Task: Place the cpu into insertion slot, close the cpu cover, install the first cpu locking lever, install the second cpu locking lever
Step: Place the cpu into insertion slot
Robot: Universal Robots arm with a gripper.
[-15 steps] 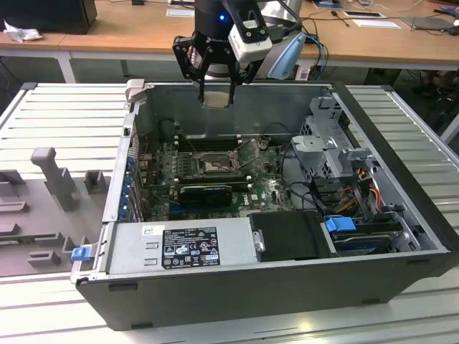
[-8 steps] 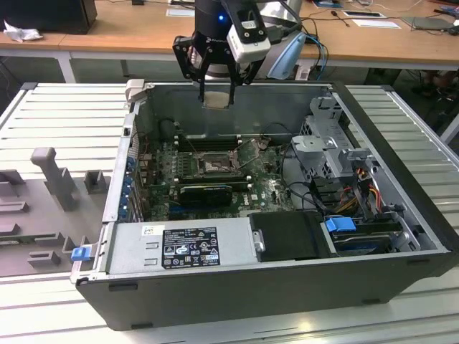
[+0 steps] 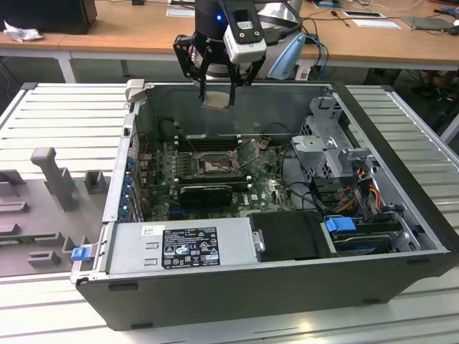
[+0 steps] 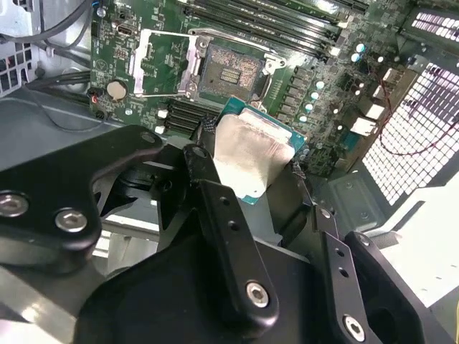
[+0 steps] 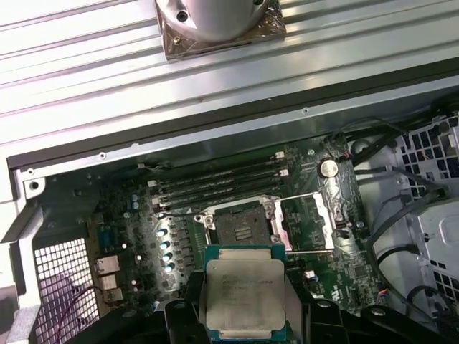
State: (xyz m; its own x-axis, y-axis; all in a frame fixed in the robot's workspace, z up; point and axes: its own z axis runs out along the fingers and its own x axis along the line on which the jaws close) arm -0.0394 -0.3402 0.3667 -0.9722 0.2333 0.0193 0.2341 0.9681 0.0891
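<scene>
Cpu [image 5: 244, 297] clamped between my fingers [image 4: 215, 208], slot [image 5: 240, 229] well below them; cover [image 5: 308, 222] open beside slot; nothing seated yet, closing and locking left.

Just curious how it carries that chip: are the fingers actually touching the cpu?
Touching. In the second wrist view the black fingers press against opposite edges of the cpu, holding it above the motherboard.

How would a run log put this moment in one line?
gripper: shut on cpu | cpu: held above computer case | insertion slot: empty | cpu cover: open
</scene>
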